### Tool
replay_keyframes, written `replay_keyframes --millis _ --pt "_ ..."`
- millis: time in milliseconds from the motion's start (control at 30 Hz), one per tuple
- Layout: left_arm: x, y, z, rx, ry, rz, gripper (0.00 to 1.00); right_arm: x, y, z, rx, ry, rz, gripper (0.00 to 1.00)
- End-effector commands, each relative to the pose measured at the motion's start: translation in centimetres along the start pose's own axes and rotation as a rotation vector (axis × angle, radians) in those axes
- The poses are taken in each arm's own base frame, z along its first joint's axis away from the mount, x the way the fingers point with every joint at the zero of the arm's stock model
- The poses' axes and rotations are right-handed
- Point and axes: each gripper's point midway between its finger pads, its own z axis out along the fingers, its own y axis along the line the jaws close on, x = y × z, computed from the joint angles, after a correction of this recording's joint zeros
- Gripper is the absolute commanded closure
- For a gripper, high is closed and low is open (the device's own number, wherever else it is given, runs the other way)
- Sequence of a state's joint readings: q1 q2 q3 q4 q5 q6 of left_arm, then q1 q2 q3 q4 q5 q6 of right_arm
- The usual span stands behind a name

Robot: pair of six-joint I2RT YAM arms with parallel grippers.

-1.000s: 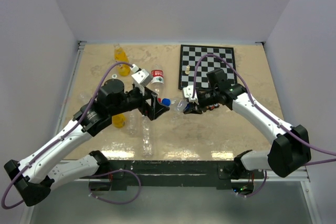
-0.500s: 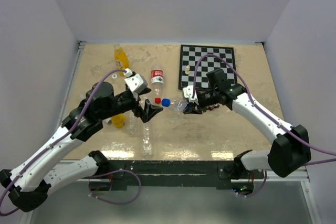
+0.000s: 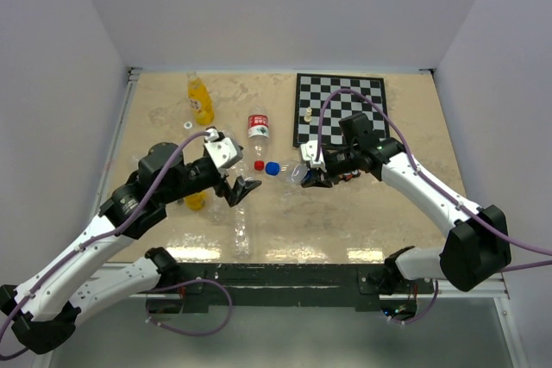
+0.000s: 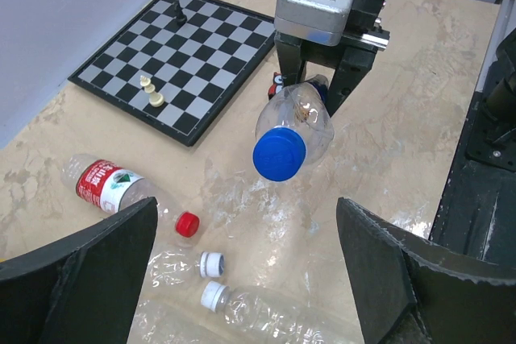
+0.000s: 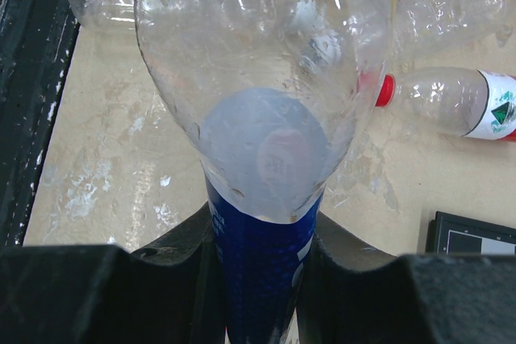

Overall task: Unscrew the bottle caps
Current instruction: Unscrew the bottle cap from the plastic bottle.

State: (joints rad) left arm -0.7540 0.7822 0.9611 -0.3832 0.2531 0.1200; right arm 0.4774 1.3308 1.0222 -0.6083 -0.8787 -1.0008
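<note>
My right gripper (image 3: 310, 176) is shut on a clear bottle with a blue label (image 5: 262, 271) and holds it level above the table, neck toward the left arm. Its blue cap (image 3: 272, 168) is on the neck and faces the left wrist camera (image 4: 279, 154). My left gripper (image 3: 243, 189) is open and empty, a short way left of that cap; its fingers (image 4: 89, 271) stand wide apart. One orange bottle (image 3: 200, 99) is at the back left. Another orange bottle (image 3: 197, 200) is partly hidden under my left arm.
A red-labelled bottle (image 4: 109, 187) with a red cap (image 4: 187, 223) lies on the table. Two clear unlabelled bottles with white caps (image 4: 214, 296) lie below my left gripper. A chessboard (image 3: 339, 109) with a few pieces lies at the back right.
My left gripper has drawn back to the left and toward the near edge, away from the blue cap, and is open. The right arm and its bottle have not moved.
</note>
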Motion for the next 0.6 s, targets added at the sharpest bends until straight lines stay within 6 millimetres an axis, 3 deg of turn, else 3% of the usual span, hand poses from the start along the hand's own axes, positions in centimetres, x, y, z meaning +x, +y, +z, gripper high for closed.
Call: replay_keyframes --millis 0,367,567 --pt "-0.7 0.5 0.0 -0.013 -0.031 0.062 0.03 -1.0 -0.9 -0.3 0.017 -0.015 -0.040 1.00" --pt "0.5 0.6 -0.2 -0.002 0.007 0.166 0.03 -1.0 -0.7 -0.4 0.010 -0.016 -0.044 1.00" --pt "0.9 -0.5 -0.2 0.065 -0.032 0.244 0.04 -1.0 -0.7 -0.3 0.007 -0.016 -0.046 1.00"
